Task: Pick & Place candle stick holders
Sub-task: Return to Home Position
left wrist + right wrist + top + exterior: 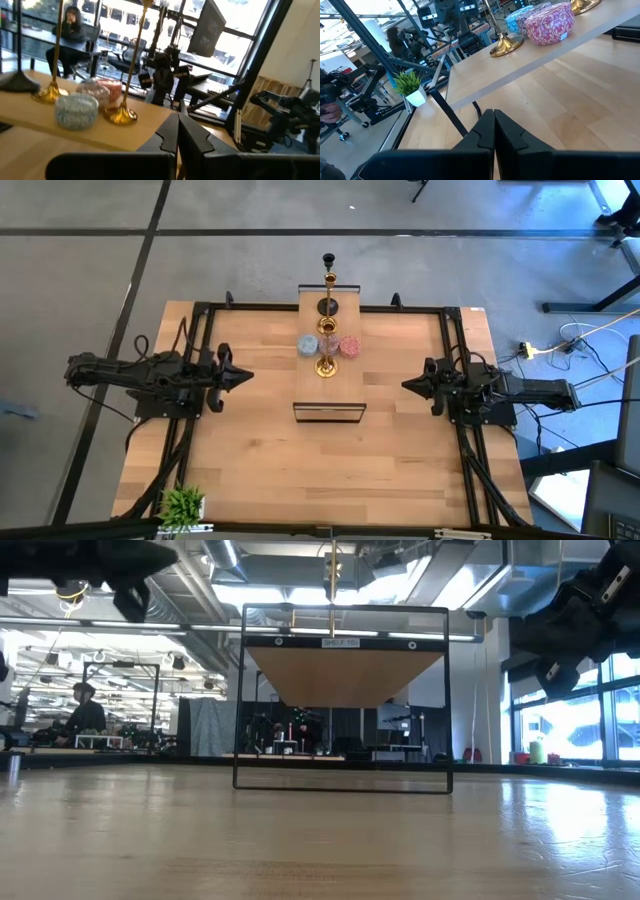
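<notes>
The candle stick holders stand by their bases on a raised light wooden shelf [330, 395] at the table's middle. A near gold stem [326, 366] and a second gold one [328, 326] stand upright, with a long black one [327, 306] at the far end. The blue cup [307, 345], the purplish cup [328, 341] and the pink cup [349, 345] sit between them. In the left wrist view the gold base [121, 115] and the blue cup [76, 111] show. My left gripper [248, 377] is shut and empty left of the shelf. My right gripper [405, 385] is shut and empty right of it.
The shelf rests on a black rectangular frame [340, 780] that stands on the table. A small green potted plant [182, 505] stands at the table's near left corner. Black rails [200, 360] run along the table's sides. A person [70, 27] sits in the room beyond.
</notes>
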Controlling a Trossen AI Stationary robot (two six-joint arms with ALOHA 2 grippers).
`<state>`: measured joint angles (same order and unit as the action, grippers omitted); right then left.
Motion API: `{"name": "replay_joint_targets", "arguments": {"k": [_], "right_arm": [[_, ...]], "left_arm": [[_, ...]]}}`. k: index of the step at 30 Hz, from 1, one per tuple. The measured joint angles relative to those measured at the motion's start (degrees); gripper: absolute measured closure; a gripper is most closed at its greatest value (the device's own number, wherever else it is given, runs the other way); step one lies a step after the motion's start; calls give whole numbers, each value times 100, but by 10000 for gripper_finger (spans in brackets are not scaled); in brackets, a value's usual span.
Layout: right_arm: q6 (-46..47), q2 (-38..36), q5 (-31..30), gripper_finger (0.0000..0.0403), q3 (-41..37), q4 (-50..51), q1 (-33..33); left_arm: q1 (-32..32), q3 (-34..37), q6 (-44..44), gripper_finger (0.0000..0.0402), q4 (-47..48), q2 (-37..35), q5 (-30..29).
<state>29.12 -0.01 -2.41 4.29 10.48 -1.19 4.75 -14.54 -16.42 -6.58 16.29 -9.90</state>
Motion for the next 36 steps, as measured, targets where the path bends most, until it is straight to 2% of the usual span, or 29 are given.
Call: {"name": "replay_joint_targets", "arguments": {"k": [16,25,36], "right_arm": [[0,0,2,402,0,0,-2],[0,0,0,402,0,-1,-1],[0,0,0,402,0,-1,0]], "left_arm": [[0,1057,-247,400,-562,-803,58],[0,1066,93,400,34,-834,150],[0,1066,92,400,897,-834,34]]}}
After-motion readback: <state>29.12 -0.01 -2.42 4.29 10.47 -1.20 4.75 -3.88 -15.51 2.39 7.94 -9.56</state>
